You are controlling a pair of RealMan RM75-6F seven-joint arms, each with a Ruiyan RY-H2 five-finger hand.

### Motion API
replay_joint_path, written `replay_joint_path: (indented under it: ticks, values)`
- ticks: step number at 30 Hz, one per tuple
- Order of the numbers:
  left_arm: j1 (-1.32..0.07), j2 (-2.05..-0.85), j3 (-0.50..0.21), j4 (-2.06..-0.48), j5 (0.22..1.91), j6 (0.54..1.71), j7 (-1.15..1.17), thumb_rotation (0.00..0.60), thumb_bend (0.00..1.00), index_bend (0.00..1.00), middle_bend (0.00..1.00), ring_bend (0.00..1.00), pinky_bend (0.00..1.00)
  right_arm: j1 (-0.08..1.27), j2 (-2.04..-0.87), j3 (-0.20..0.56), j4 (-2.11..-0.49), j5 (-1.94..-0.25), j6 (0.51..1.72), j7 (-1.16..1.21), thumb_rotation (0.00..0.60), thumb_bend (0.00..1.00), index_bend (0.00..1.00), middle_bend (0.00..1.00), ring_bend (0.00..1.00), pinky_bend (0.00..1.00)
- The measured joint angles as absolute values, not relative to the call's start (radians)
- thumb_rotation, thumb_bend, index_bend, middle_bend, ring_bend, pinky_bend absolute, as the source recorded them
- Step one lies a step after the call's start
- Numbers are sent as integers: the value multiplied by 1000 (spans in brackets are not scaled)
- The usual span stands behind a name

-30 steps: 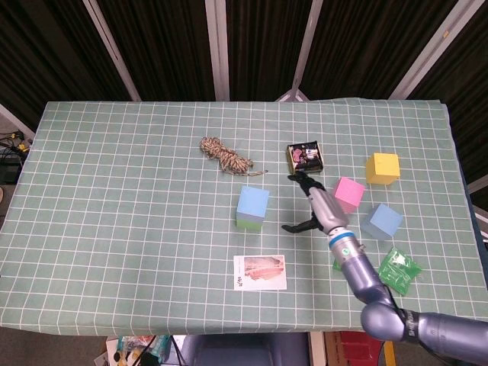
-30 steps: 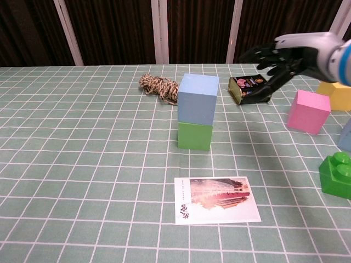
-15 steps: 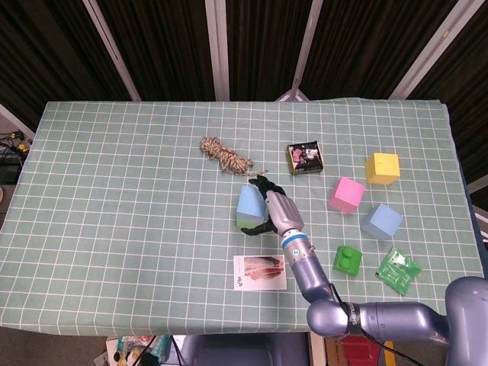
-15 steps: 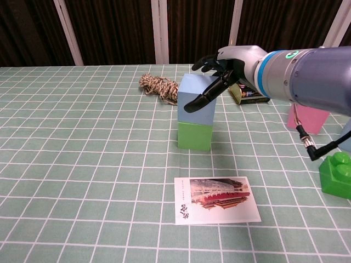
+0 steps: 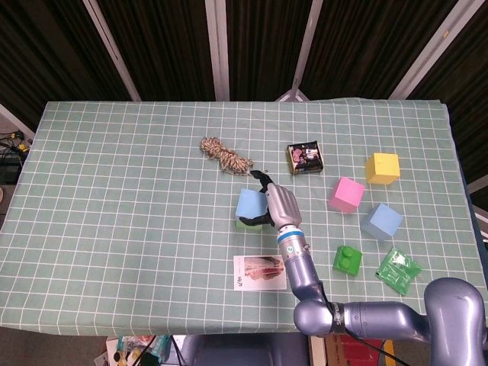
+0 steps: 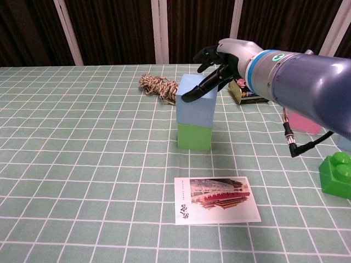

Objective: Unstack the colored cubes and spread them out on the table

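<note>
The right hand [image 6: 216, 70] hangs right at the top of the last stack, fingers spread and curved around the upper corner of the blue cube [image 6: 196, 100], thumb reaching across its front face. I can't tell whether anything is actually touching; nothing is lifted, but the hand is closing on the cube. The left hand isn't visible from either camera.

That blue cube sits squarely on the green cube [image 6: 194, 136], near the middle of the desk [image 5: 114, 191], with the photo card [image 5: 260, 272] at six o'clock from it and the rope bundle [image 5: 224, 155] at about eleven. Three cubes already lie apart at roughly three o'clock: pink cube [image 5: 347, 194], yellow cube [image 5: 382, 168], and a second blue cube [image 5: 381, 221].

These look like light blocks, matte, flat-sided, probably easy to pinch. I'd take it across two opposite side faces, high up, and lift straight, since a sideways nudge could drag the small green one along.
</note>
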State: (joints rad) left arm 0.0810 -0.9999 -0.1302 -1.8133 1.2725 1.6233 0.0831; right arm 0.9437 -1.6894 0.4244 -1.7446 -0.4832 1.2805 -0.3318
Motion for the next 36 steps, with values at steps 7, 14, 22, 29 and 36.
replay_joint_path:
  ticks: [7, 14, 22, 29, 36]
  values:
    - [80, -1002, -130, -1815, 1270, 1623, 89, 600, 169, 245, 113, 0, 0, 913, -1688, 428, -1741, -530, 1279, -306, 600, 127, 199, 268, 415, 351]
    - [82, -1004, -129, -1815, 1272, 1628, 94, 600, 169, 245, 113, 0, 0, 876, -1643, 442, -1778, -568, 1292, -291, 600, 127, 200, 283, 431, 351]
    - [78, -1008, -128, -1818, 1273, 1625, 107, 600, 169, 245, 114, 0, 0, 796, -1516, 442, -1876, -601, 1295, -273, 600, 127, 199, 285, 431, 351]
    - [78, -1011, -122, -1820, 1283, 1627, 115, 600, 169, 245, 114, 0, 0, 675, -1381, 386, -1947, -673, 1254, -180, 600, 127, 199, 285, 430, 351]
    - [79, -1016, -120, -1824, 1285, 1632, 127, 600, 169, 245, 114, 0, 0, 589, -1311, 323, -1943, -775, 1164, -39, 600, 127, 200, 285, 430, 351]
